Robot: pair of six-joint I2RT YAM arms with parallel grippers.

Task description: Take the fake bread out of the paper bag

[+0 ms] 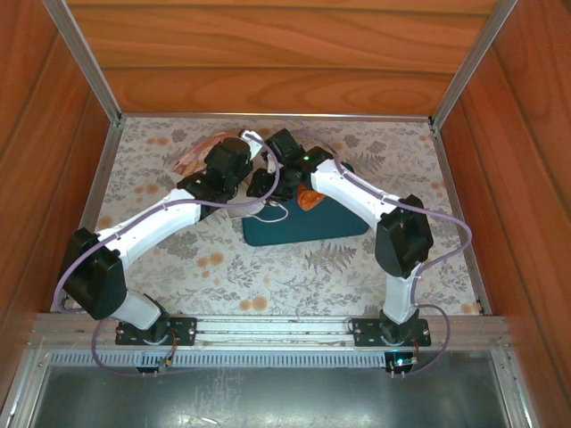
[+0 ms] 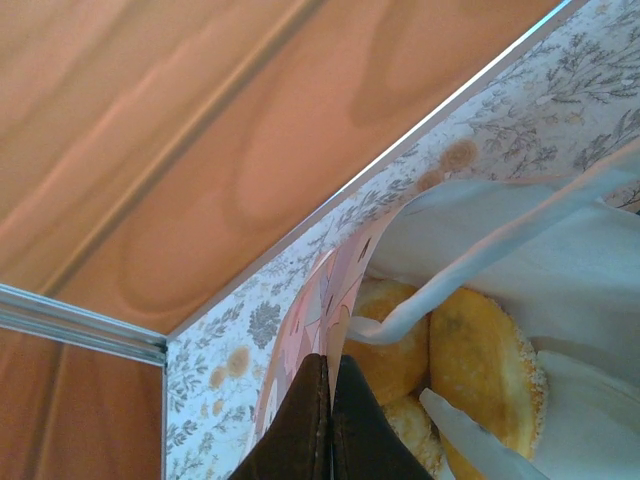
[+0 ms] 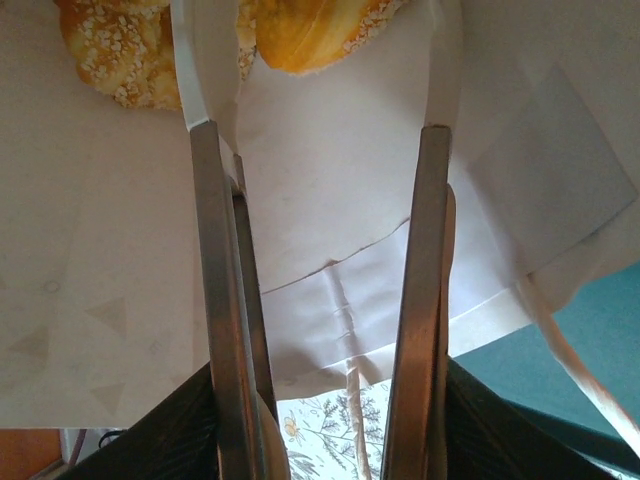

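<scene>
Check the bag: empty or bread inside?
Not empty. Left wrist view looks into the bag mouth: at least three bread pieces sit inside. Right wrist view shows two against its white paper.

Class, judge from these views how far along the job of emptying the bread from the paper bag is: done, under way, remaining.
Done: one orange pastry seems to lie on the teal tray. In hand: the left tool is shut on the rim of the paper bag, and the right tool, open and empty, points at the bread inside. Left: at least three rolls sit in the bag.
</scene>
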